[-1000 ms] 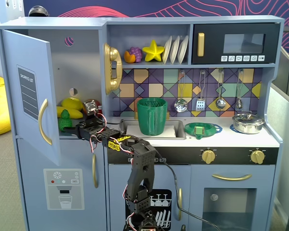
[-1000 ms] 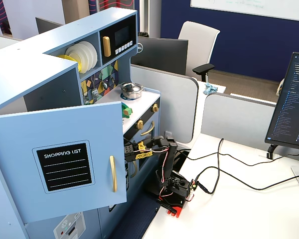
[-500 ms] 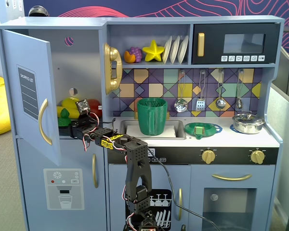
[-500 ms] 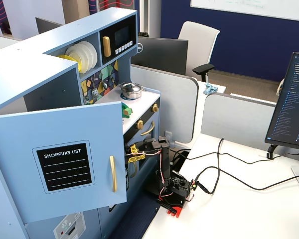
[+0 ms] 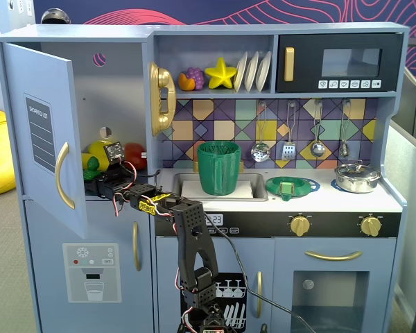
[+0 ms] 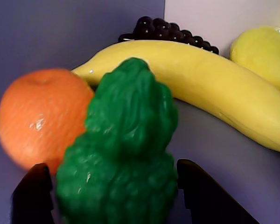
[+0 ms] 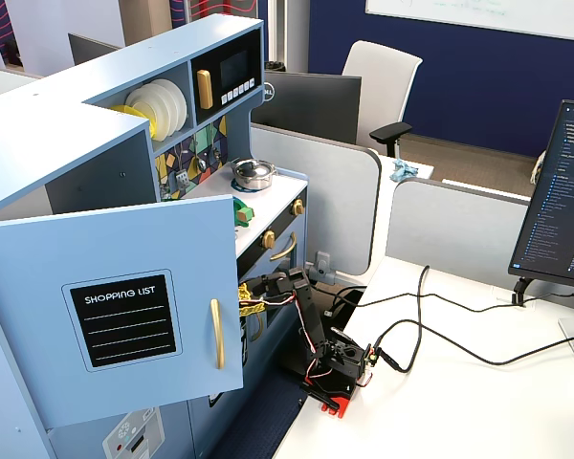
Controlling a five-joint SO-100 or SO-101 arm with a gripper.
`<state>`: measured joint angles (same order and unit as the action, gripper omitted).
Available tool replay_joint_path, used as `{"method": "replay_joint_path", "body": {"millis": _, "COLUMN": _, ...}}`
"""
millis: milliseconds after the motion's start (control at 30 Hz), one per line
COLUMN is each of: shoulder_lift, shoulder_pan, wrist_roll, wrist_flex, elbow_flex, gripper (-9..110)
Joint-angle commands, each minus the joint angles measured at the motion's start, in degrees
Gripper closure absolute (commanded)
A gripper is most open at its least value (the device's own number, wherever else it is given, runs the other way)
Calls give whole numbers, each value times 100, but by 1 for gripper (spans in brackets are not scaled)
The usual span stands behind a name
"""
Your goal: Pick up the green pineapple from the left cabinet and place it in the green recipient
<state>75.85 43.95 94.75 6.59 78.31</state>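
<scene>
The green pineapple [image 6: 126, 140] lies on the shelf of the left cabinet [image 5: 118, 97], whose blue door [image 5: 45, 132] stands open. In a fixed view it shows as a small green lump [image 5: 92, 164] at the shelf's front left. My gripper [image 6: 113, 164] reaches into the cabinet [image 5: 104, 173]. It is open, with one black finger [image 6: 32, 196] to the left of the pineapple's body and one [image 6: 205, 196] to the right, both very close. The green recipient [image 5: 218, 166] stands upright in the sink, right of the cabinet. In the other fixed view the door [image 7: 115, 306] hides my gripper.
An orange [image 6: 37, 116] touches the pineapple's left side. A banana [image 6: 200, 79], dark grapes [image 6: 163, 30] and a yellow fruit [image 6: 266, 56] lie behind it. A flat green strainer [image 5: 288, 186] and a pot [image 5: 356, 177] sit on the counter.
</scene>
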Motion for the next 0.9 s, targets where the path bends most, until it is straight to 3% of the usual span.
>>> {"method": "replay_joint_path", "body": {"millis": 0, "shoulder_lift": -44, "shoulder_pan": -123, "wrist_roll": 70, "wrist_flex": -97, "elbow_flex": -686, "gripper": 82}}
{"method": "replay_joint_path", "body": {"millis": 100, "shoulder_lift": -97, "shoulder_pan": -123, "wrist_roll": 457, "wrist_flex": -404, "elbow_flex": -703, "gripper": 101}}
{"method": "replay_joint_path", "body": {"millis": 300, "shoulder_lift": 756, "shoulder_pan": -149, "wrist_roll": 598, "wrist_flex": -879, "elbow_flex": -281, "gripper": 101}}
{"method": "replay_joint_path", "body": {"millis": 467, "shoulder_lift": 2742, "shoulder_pan": -202, "wrist_roll": 1635, "wrist_flex": -1222, "elbow_flex": 923, "gripper": 101}}
{"method": "replay_joint_path", "body": {"millis": 700, "shoulder_lift": 5985, "shoulder_pan": -290, "wrist_roll": 2065, "wrist_flex": -2813, "elbow_flex": 2593, "gripper": 101}}
{"method": "replay_joint_path", "body": {"millis": 867, "shoulder_lift": 7603, "shoulder_pan": -1327, "wrist_roll": 1942, "wrist_flex": -4852, "elbow_flex": 2698, "gripper": 101}}
